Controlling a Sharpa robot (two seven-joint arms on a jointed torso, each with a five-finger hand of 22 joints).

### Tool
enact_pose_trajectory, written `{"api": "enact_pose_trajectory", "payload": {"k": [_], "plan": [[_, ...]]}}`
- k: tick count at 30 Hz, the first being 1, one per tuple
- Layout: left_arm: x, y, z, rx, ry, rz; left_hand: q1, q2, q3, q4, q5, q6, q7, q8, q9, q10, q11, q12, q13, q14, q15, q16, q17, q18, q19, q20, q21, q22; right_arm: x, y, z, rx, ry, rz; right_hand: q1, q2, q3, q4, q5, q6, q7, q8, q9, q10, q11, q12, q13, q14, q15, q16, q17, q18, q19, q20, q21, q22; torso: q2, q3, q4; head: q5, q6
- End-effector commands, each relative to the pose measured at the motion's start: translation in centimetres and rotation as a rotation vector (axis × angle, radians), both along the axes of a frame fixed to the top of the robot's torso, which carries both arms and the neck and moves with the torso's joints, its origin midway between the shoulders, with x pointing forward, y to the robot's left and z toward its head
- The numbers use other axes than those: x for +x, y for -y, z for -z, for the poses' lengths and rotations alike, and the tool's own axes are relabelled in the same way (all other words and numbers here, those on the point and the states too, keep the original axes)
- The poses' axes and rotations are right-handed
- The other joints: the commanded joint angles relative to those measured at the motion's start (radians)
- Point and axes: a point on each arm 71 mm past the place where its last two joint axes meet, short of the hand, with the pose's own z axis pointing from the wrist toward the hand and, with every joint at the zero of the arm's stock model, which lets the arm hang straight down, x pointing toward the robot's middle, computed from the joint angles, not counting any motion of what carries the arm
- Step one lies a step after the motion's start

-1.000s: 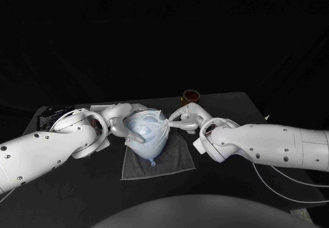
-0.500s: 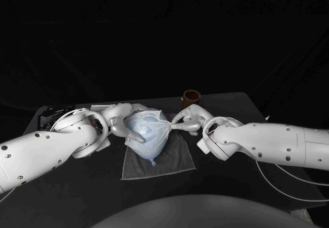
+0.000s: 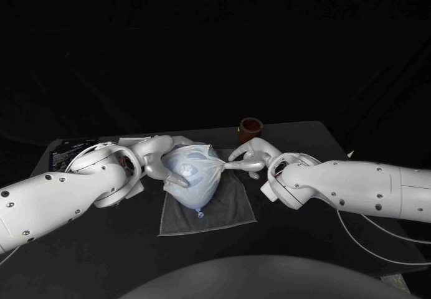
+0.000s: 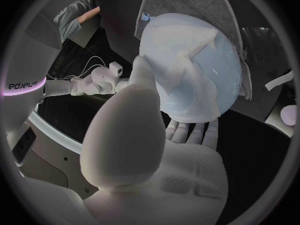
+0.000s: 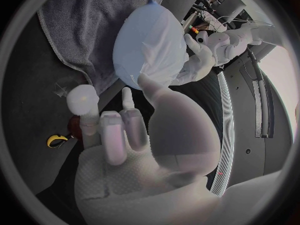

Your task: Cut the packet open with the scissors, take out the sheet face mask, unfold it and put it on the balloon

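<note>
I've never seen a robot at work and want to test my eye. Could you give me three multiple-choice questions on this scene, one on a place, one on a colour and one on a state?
1. Where does the balloon lie?
A. on a grey cloth
B. in a basket
C. on a chair
2. What colour is the balloon?
A. red
B. pale blue
C. green
3. How is the sheet mask?
A. sealed in its packet
B. folded flat on the table
C. spread over the balloon
Answers:
1 A: the cloth shows under the balloon.
2 B: pale blue shows below the mask.
3 C: the white mask covers the balloon's top, while the left hand cradles the balloon.
</note>
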Motion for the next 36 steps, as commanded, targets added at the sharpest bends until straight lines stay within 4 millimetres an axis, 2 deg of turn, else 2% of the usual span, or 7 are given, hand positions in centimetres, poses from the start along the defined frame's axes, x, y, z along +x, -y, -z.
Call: {"api": "enact_pose_trajectory", "payload": {"k": [1,7,12,18,23,29,36], "plan": [[-0.3,-0.1,0.7,0.033,-0.045,0.009,0.011,0.001,0.004,0.002,0.004,0.009,0.022,-0.002,0.001,0.010,0.000,0.002,0.001,0.006,-0.002,0.005,0.001,-0.010,0.007,0.002,0.006,0.001,0.1,0.3,-0.1,0.001,0.011,-0.004,-0.008,0.003,-0.005,0.001,0.005,-0.008,-0.001,-0.006,-0.001,0.037,0.008,-0.006,0.174,0.089,0.009,-0.004,0.234,0.008,-0.008,-0.001,-0.006,0.079,0.000,-0.0013,0.0006,0.004,0.000],[-0.3,-0.1,0.7,0.033,-0.043,0.006,0.011,0.002,0.006,0.002,0.004,0.010,0.022,-0.002,0.001,0.013,0.000,0.003,0.001,0.009,-0.002,0.007,0.002,-0.010,0.008,0.002,0.007,0.001,1.0,0.8,-1.0,0.011,0.058,-0.003,0.006,0.016,-0.006,0.000,0.006,-0.010,0.000,-0.003,0.000,0.037,0.009,-0.004,0.175,0.089,0.011,-0.003,0.235,0.010,-0.009,0.004,-0.007,0.079,0.000,-0.0004,0.0012,0.007,0.000],[-0.3,-0.2,0.7,0.032,-0.042,0.005,0.011,0.002,0.007,0.002,0.004,0.010,0.023,-0.002,0.001,0.014,0.001,0.003,0.001,0.009,-0.002,0.007,0.002,-0.010,0.009,0.002,0.007,0.001,2.1,0.5,-2.7,0.058,0.136,-0.028,0.025,0.052,0.004,0.003,0.005,0.015,-0.007,0.009,0.000,0.058,0.004,0.035,0.200,0.100,0.007,0.008,0.258,0.005,0.015,0.008,0.040,0.092,0.001,0.0002,0.0008,0.007,0.000],[-0.3,-0.1,0.7,0.030,-0.040,0.005,0.012,0.002,0.010,0.002,0.004,0.012,0.024,-0.002,0.002,0.019,0.001,0.004,0.002,0.013,-0.002,0.008,0.003,-0.010,0.011,0.002,0.007,0.001,3.2,-0.1,-4.3,0.092,0.192,-0.068,0.009,0.069,0.000,0.024,0.005,0.036,-0.014,0.005,-0.009,0.075,-0.003,0.065,0.221,0.103,0.002,0.011,0.263,-0.002,0.041,0.005,0.091,0.108,0.001,-0.0008,0.0002,0.008,0.000],[-0.3,-0.1,0.7,0.029,-0.040,0.006,0.012,0.002,0.010,0.002,0.004,0.013,0.024,-0.002,0.002,0.022,0.002,0.005,0.002,0.015,-0.003,0.009,0.004,-0.010,0.012,0.001,0.007,0.001,3.7,-1.2,-4.7,0.105,0.190,-0.121,0.005,0.066,-0.005,0.028,0.005,0.038,-0.015,0.000,-0.013,0.080,-0.004,0.074,0.227,0.103,0.000,0.011,0.263,-0.003,0.046,0.004,0.099,0.111,0.000,-0.0003,0.0006,0.009,0.000],[-0.3,0.0,0.7,0.028,-0.039,0.007,0.011,0.003,0.012,0.002,0.004,0.014,0.025,-0.002,0.002,0.027,0.003,0.006,0.002,0.017,-0.003,0.009,0.004,-0.010,0.014,0.001,0.008,0.001,4.2,-2.5,-4.5,0.093,0.170,-0.171,-0.011,0.039,-0.037,0.038,0.005,0.016,-0.003,-0.030,-0.030,0.074,0.007,0.066,0.220,0.103,0.008,0.011,0.263,-0.002,0.038,0.007,0.084,0.108,0.001,-0.0010,0.0015,0.009,0.000],[-0.3,0.1,0.6,0.027,-0.040,0.008,0.011,0.003,0.013,0.002,0.004,0.017,0.027,-0.001,0.003,0.032,0.004,0.008,0.003,0.018,-0.004,0.009,0.004,-0.010,0.015,0.001,0.008,0.001,4.6,-3.4,-4.2,0.072,0.149,-0.203,-0.011,0.030,-0.060,0.044,0.005,-0.002,0.005,-0.050,-0.038,0.071,0.014,0.062,0.216,0.103,0.015,0.011,0.263,-0.001,0.033,0.013,0.077,0.107,0.002,-0.0008,0.0012,0.011,0.000]]}}
